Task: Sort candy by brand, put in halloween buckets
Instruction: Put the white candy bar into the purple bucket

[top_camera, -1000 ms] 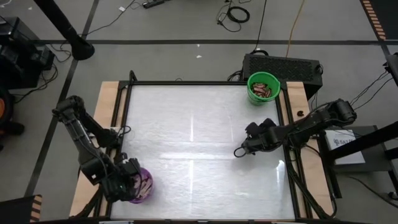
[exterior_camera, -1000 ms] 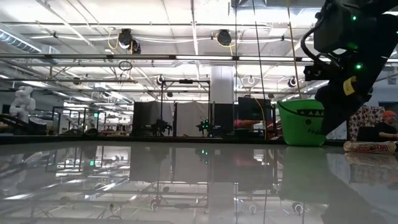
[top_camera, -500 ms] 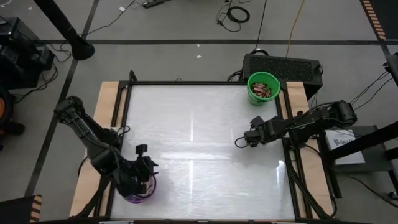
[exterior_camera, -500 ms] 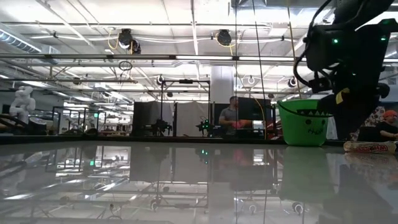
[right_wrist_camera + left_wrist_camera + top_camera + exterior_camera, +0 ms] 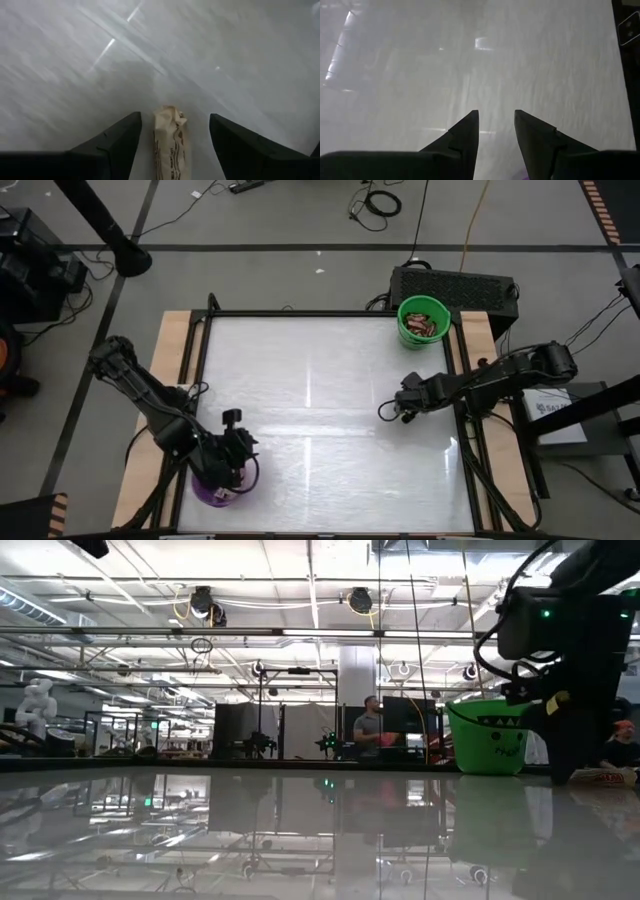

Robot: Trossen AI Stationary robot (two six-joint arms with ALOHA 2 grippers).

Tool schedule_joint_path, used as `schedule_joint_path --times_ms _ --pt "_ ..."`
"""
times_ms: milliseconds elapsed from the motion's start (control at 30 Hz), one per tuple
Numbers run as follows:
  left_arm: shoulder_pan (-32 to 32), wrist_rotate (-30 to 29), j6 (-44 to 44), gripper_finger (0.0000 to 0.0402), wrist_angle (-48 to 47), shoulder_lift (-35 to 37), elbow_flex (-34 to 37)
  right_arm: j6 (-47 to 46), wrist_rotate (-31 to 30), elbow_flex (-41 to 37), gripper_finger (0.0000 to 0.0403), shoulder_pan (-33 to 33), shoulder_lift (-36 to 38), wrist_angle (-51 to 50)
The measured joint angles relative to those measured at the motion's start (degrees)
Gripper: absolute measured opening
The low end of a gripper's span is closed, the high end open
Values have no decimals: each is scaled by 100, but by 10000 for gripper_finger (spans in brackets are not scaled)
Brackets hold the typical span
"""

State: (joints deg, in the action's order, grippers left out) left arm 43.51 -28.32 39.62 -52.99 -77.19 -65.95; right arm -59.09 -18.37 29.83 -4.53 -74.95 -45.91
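Observation:
One pale tan candy bar point(image 5: 170, 147) lies flat on the white table, also seen in the low view point(image 5: 603, 777). My right gripper point(image 5: 175, 116) is open and low over it, one finger on each side of the bar and not touching; in the high view my right gripper point(image 5: 418, 396) is right of the table's middle. The green bucket point(image 5: 424, 320) stands at the far right corner with red-brown candy inside. The purple bucket point(image 5: 215, 492) stands at the near left edge, partly under my left gripper point(image 5: 245, 448), which is open and holds nothing.
A black frame point(image 5: 300, 313) edges the white table point(image 5: 310, 380), with wooden strips outside it. The middle of the table shows only bare white surface. A black box point(image 5: 455, 285) sits behind the green bucket. A person point(image 5: 372, 730) stands in the room beyond.
My left gripper has risen a little and turned, and is still partly over the purple bucket. My right gripper has shifted slightly and dropped lower around the candy bar, which has stayed where it was.

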Motion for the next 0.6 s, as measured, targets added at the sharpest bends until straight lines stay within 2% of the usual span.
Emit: schedule_joint_path --times_ms 133,267,467,600 --pt "-7 52 -144 134 17 -61 2 95 -179 -86 224 -24 1 105" --pt "-76 122 -142 134 17 -121 2 240 -72 -70 191 -6 -8 173" --pt "-165 155 -262 134 35 -149 2 476 -162 -77 112 -9 -17 375" --pt "-226 155 -278 134 60 -149 2 1193 -396 -96 50 -14 -32 872"
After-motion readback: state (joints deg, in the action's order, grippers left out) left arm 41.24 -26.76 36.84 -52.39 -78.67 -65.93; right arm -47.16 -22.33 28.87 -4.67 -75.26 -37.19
